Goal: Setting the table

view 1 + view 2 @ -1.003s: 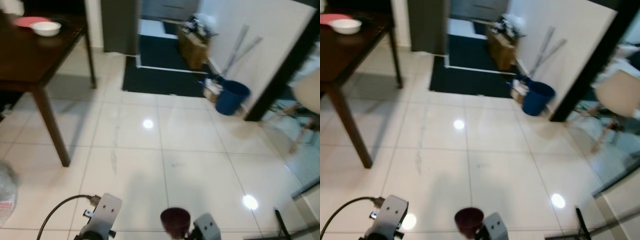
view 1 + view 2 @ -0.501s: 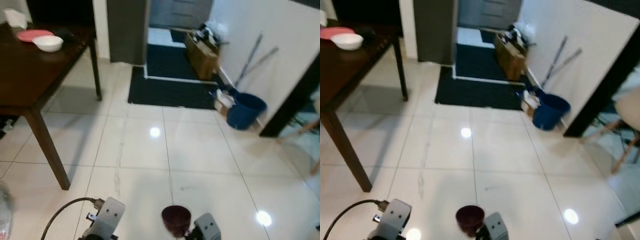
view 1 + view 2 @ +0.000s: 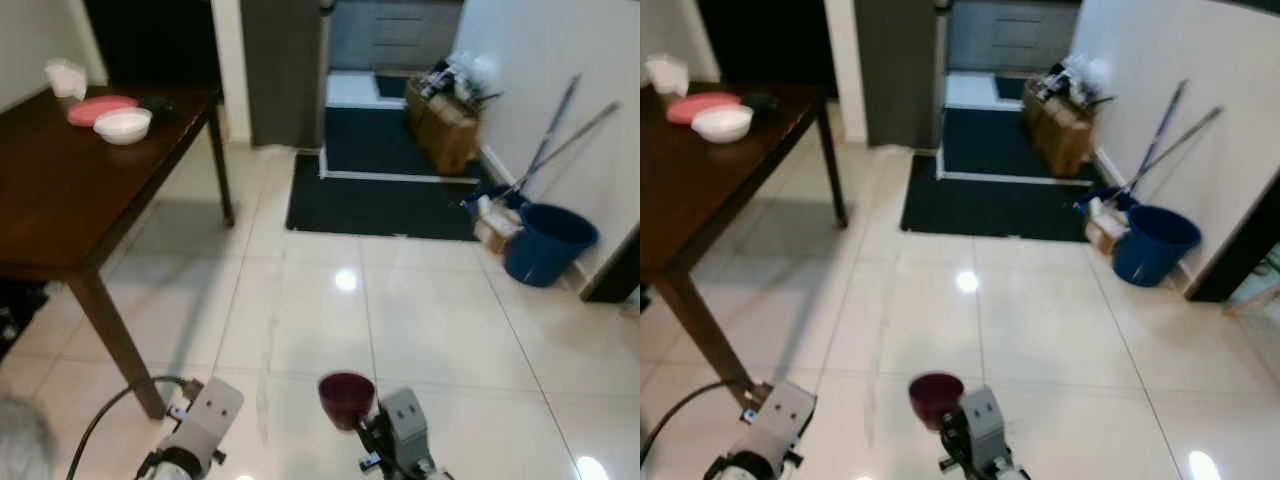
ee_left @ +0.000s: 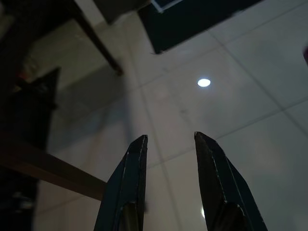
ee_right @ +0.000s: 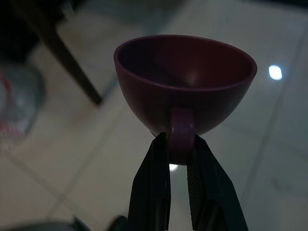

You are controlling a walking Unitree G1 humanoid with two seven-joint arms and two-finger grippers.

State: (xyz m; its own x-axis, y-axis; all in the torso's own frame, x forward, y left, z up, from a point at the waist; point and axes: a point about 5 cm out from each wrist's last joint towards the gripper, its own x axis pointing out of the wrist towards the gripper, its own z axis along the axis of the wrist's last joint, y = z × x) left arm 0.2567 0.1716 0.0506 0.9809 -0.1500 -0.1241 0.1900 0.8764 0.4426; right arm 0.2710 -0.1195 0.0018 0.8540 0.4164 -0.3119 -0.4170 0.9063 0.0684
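Head views: the maroon cup [image 3: 346, 396] rides upright at the right end effector [image 5: 178, 144], over the tiled floor and well apart from the desk [image 3: 60, 190], where a white bowl [image 3: 121, 125] sits just beside a pink plate [image 3: 100, 108].

Left wrist view: the left end effector [image 4: 169, 144] is parted and empty.

Right wrist view: the fingers pinch the cup's handle alone. It looks light, stiff and smooth, so it may swivel. Its base is hidden.

Dark wooden table [image 3: 60, 200] at the left, and on its far end sit a white bowl [image 3: 121, 125], a pink plate [image 3: 100, 109] just behind it, and some white paper [image 3: 66, 78]. Glossy tiled floor [image 3: 420, 320] carries a blue bucket [image 3: 548, 244] by the wall and a dark mat [image 3: 385, 170].
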